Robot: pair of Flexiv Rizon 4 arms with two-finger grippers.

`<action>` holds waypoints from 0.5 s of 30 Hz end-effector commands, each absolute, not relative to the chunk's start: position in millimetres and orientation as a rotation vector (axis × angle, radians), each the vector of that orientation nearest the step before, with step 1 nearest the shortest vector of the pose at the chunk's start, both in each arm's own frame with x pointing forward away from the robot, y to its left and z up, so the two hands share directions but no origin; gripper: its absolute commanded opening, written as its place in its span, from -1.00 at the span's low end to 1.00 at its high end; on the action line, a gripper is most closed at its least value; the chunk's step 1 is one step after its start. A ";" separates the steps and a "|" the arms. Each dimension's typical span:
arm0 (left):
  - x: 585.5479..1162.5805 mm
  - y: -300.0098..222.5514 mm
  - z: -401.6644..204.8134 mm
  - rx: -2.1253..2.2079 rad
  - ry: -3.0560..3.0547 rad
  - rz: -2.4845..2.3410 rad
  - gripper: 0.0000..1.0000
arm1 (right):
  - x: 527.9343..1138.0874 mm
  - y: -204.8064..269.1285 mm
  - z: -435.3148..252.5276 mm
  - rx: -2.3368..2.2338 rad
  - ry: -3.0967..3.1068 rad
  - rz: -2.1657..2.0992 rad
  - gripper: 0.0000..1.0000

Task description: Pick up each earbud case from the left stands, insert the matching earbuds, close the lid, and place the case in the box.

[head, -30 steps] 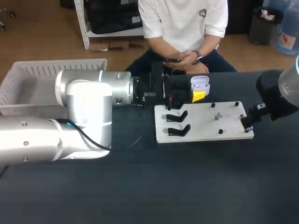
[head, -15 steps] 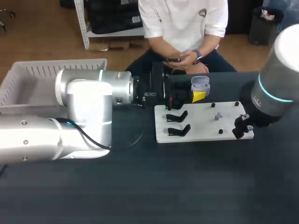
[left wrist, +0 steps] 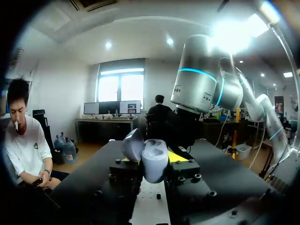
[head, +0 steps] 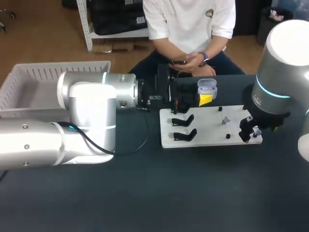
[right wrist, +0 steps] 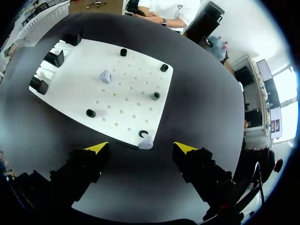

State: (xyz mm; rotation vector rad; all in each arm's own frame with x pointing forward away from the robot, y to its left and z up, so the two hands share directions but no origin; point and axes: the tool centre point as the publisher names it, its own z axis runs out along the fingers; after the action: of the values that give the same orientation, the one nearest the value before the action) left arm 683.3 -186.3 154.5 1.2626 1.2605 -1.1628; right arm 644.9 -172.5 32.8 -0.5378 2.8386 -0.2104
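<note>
Two grippers split the work. The left gripper (left wrist: 151, 161) clamps the earbud case (left wrist: 152, 159) clear of the table, just beyond the white board (right wrist: 126, 84) — presented, I'd judge, for loading. It stands upright, mouth up, lid tipped away from the board. The right gripper (right wrist: 140, 149) hovers, fingers apart, over an earbud (right wrist: 146, 142) at the board's corner.

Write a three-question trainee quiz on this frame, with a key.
1. Which gripper holds the earbud case?
2. True or false: the case's lid is shut.
3. How many earbuds lie on the white board? A. one B. two C. four

Key
1. The left gripper.
2. False: the lid stands open.
3. B: one mid-board, the other at the board's edge, just ahead of the open right gripper.
</note>
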 end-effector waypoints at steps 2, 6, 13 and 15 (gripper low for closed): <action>682.5 -186.3 153.3 1.256 1.255 -1.159 -1.00 | 647.7 -174.4 31.9 -0.543 2.863 -0.197 -0.05; 682.5 -186.3 153.3 1.256 1.255 -1.159 -1.00 | 645.4 -175.5 30.7 -0.532 2.873 -0.184 -0.07; 682.5 -186.3 153.3 1.256 1.255 -1.159 -1.00 | 645.1 -176.4 28.6 -0.511 2.879 -0.175 -0.10; 682.5 -186.3 153.3 1.256 1.255 -1.159 -1.00 | 646.1 -176.8 27.7 -0.507 2.880 -0.170 -0.10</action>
State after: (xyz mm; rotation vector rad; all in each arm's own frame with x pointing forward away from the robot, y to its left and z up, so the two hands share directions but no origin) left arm 683.2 -186.5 154.7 1.2627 1.2611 -1.1627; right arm 645.9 -176.3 28.5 -0.5104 2.8819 -0.1708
